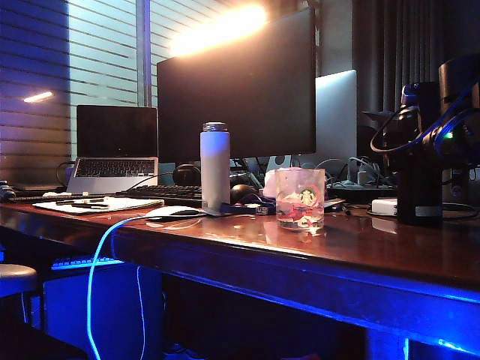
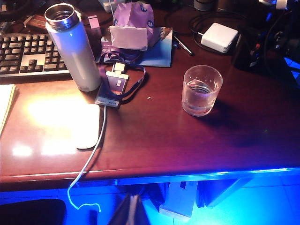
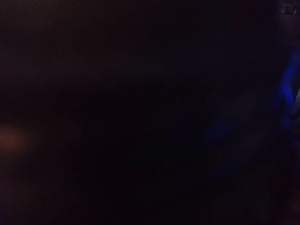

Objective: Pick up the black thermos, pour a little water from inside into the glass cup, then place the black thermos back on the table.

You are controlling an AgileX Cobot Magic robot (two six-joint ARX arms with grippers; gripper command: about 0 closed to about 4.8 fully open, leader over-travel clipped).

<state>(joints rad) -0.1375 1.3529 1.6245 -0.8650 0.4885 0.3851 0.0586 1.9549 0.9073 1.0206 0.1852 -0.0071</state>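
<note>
The black thermos [image 1: 418,187] stands upright on the table [image 1: 225,234] at the far right. My right gripper [image 1: 440,142] is up against its side, among looping cables. The right wrist view is almost wholly dark, so its jaws do not show. The glass cup [image 1: 300,198] [image 2: 201,90] stands left of the thermos with a little water in it, well apart from it. My left gripper [image 2: 134,211] hangs well above the table's height, fingers pressed together and holding nothing.
A white slim bottle [image 1: 214,165] [image 2: 72,51] stands left of the cup, with a white mouse [image 2: 87,126] and its cable in front. A keyboard [image 2: 28,54], lanyard badge [image 2: 115,86], tissue pack [image 2: 132,26], white adapter [image 2: 219,37], monitor [image 1: 240,90] and laptop [image 1: 114,146] line the back.
</note>
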